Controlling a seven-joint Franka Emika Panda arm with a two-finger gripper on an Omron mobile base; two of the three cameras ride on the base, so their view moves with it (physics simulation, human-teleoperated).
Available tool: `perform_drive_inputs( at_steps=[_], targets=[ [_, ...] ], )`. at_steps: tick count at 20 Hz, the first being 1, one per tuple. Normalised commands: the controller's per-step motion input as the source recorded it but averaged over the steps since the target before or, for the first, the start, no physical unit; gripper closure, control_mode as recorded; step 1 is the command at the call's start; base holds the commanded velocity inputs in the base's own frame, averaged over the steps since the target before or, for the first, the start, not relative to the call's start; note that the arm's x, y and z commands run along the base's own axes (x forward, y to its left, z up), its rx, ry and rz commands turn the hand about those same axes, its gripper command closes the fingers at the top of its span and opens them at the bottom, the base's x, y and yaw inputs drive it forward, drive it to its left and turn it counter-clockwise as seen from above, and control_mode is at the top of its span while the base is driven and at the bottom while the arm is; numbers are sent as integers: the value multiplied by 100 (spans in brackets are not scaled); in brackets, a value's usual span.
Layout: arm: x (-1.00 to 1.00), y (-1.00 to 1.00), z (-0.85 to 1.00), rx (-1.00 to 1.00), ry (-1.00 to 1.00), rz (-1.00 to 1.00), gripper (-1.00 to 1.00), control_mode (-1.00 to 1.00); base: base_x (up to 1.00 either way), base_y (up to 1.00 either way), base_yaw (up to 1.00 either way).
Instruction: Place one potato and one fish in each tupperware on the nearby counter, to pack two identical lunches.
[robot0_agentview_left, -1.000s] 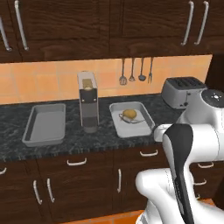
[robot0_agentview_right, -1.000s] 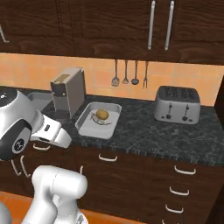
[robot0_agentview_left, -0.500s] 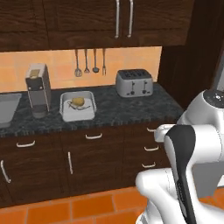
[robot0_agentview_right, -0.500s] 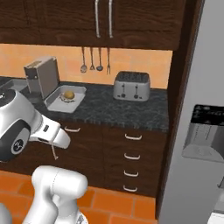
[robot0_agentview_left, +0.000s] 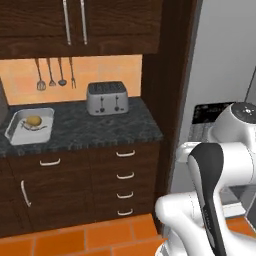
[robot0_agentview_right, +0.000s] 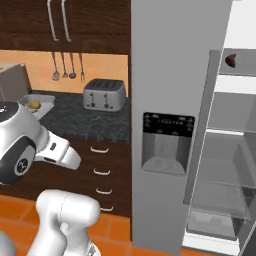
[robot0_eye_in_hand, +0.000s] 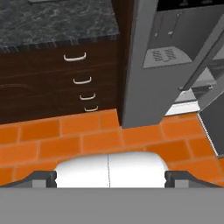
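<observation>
The robot has driven to the right. A second ago both trays sat in front of it. Now one tray (robot0_agentview_left: 29, 125) sits far to the left on the bench (robot0_agentview_left: 100, 131), and the other tray has slid out of the picture. The things on the bench did not move; the cameras did.

That tray holds a potato (robot0_agentview_left: 33, 120). A thin grey shape lies just beside the potato. It may be a fish, but it is too small to tell. The right base view shows the same tray (robot0_agentview_right: 41, 101) with the potato (robot0_agentview_right: 34, 105) in it, past the toaster (robot0_agentview_right: 104, 94).

The fridge (robot0_agentview_right: 175, 100) is now close, and its door stands open. Its shelves (robot0_agentview_right: 227, 165) look bare from here, but a small dark red thing (robot0_agentview_right: 231, 60) sits up high.

The hand (robot0_eye_in_hand: 109, 176) points down at the orange floor (robot0_eye_in_hand: 87, 140). Its two tips show at the bottom of the hand view, far apart, with nothing between them.

It looks like one lunch is started or done, and the robot is going to the fridge for more food. The second tray likely needs a potato and a fish.
</observation>
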Motion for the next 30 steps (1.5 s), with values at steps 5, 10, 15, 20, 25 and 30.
perform_drive_inputs(
  at_steps=[5, 10, 15, 20, 25, 30],
  targets=[
    [0, 0, 0, 0, 0, 0, -100, 100, 0, -100, 0],
    [0, 0, 0, 0, 0, 0, -100, 100, 0, -100, 0],
    [0, 0, 0, 0, 0, 0, -100, 100, 0, -100, 0],
    [0, 0, 0, 0, 0, 0, -100, 100, 12, -73, 0],
    [0, 0, 0, 0, 0, 0, -100, 100, 64, 0, 0],
    [0, 0, 0, 0, 0, 0, -100, 100, 77, 0, 0]
  ],
)
